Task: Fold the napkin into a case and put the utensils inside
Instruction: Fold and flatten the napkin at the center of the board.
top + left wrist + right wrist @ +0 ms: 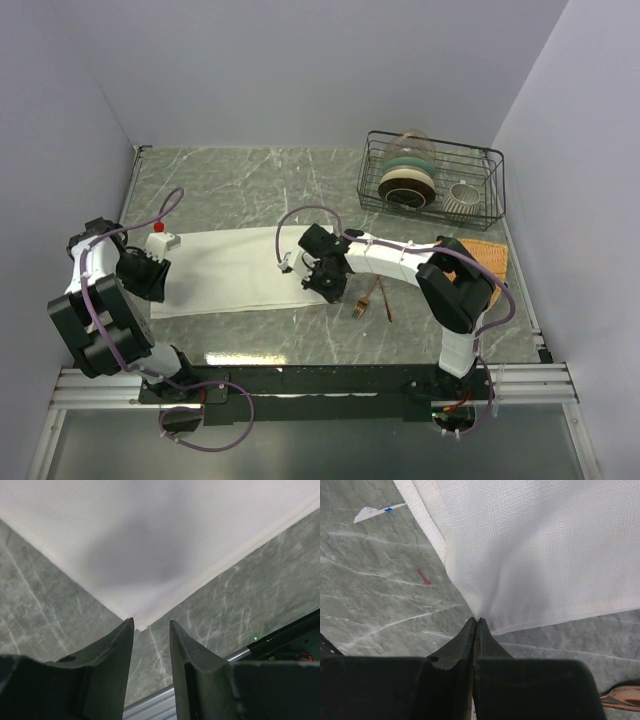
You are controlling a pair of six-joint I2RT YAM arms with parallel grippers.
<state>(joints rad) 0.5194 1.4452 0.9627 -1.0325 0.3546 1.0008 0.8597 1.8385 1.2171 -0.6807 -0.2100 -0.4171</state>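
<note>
- Napkin (pixel 240 270): cream woven cloth lying flat as a long rectangle, running from the table's 9 o'clock side to its centre. The weave is fine and the edges are hemmed.
- Table (pixel 250 190): grey-green marbled slab with pale veins.
- Left gripper (pixel 150 627): black wedge-shaped fingers stand apart, released. The napkin's near left corner lies just at the mouth of the gap and is not pinched.
- Right gripper (pixel 476 622): fingers clenched together on the napkin's near right corner, and the cloth puckers up into the tips.
- Utensils (pixel 372 298): thin, shiny copper fork and knife lying crossed on the bare marble at 4 o'clock from the right gripper, off the cloth.
- Mat (pixel 492 262): orange woven, at the table's 3 o'clock edge, partly hidden by the right arm.
- Basket (pixel 495 190): black wire rack at 1 o'clock, holding round dishes on edge and a ribbed white cup.
</note>
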